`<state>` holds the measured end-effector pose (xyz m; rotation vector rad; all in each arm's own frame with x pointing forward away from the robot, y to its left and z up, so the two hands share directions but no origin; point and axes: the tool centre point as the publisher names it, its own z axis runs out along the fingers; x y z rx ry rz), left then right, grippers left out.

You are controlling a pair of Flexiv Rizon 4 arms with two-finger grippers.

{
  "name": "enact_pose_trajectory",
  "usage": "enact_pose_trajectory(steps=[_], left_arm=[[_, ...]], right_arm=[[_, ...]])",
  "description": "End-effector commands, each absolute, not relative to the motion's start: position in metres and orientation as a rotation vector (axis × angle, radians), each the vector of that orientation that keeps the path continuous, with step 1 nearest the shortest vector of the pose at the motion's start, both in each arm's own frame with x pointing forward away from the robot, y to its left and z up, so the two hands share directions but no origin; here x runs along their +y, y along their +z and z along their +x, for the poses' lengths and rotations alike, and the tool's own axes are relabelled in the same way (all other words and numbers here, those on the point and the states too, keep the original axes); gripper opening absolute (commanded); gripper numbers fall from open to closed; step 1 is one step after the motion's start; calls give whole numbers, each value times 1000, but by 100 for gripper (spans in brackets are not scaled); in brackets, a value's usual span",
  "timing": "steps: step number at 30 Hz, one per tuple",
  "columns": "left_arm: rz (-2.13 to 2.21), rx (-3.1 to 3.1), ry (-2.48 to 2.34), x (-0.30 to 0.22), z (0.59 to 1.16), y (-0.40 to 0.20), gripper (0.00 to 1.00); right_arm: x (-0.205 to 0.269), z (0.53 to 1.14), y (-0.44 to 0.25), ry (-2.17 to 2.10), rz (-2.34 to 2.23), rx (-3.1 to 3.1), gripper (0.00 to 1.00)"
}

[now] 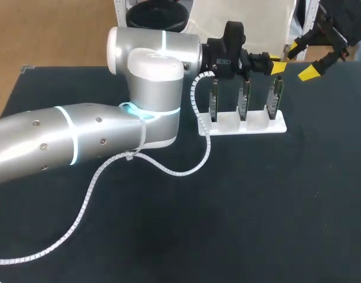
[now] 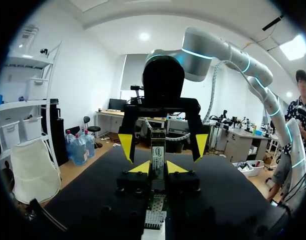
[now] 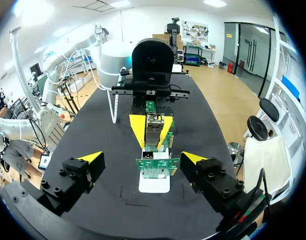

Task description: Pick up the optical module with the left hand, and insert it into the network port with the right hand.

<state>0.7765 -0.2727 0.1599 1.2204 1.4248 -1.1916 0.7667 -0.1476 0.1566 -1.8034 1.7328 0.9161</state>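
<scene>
My left gripper (image 1: 277, 66) hangs above the right end of the white rack (image 1: 242, 125) and is shut on the optical module (image 2: 158, 152), a slim metal block held upright between its yellow tips. In the right wrist view the module (image 3: 154, 125) sits in the left gripper (image 3: 152, 131) just above the nearest green board (image 3: 158, 167) with its network port (image 3: 150, 156). My right gripper (image 1: 303, 59) is open beyond the rack's right end, facing the left one. From the left wrist it shows as the right gripper (image 2: 163, 146), its fingers spread either side of the module without touching it.
Three green circuit boards (image 1: 243, 100) stand upright in the rack's slots on the black table (image 1: 257, 206). The left arm's white coiled cable (image 1: 168, 171) trails across the table in front of the rack. My left arm's thick links cover the table's left half.
</scene>
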Motion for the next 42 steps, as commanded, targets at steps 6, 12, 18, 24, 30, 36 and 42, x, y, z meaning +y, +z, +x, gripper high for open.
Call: enact_pose_trajectory(steps=[6,12,18,24,30,36,42], left_arm=[[1209,1421,-1205,-272,774,155,0],[1212,1418,-1209,-274,774,154,0],[1212,1418,-1209,-274,774,154,0],[1212,1418,-1209,-274,774,154,0],[1212,1418,-1209,-274,774,154,0],[1212,1418,-1209,-274,774,154,0],[1212,1418,-1209,-274,774,154,0]], right_arm=[[-147,764,156,908,-1800,1734,100],[-147,764,156,908,-1800,1734,100],[-149,767,159,877,-1789,1747,100],[-153,773,170,836,-1779,1738,100],[-155,777,181,893,-1719,1696,100],[-151,776,185,906,-1732,1670,100],[-147,776,186,920,-1744,1655,100]])
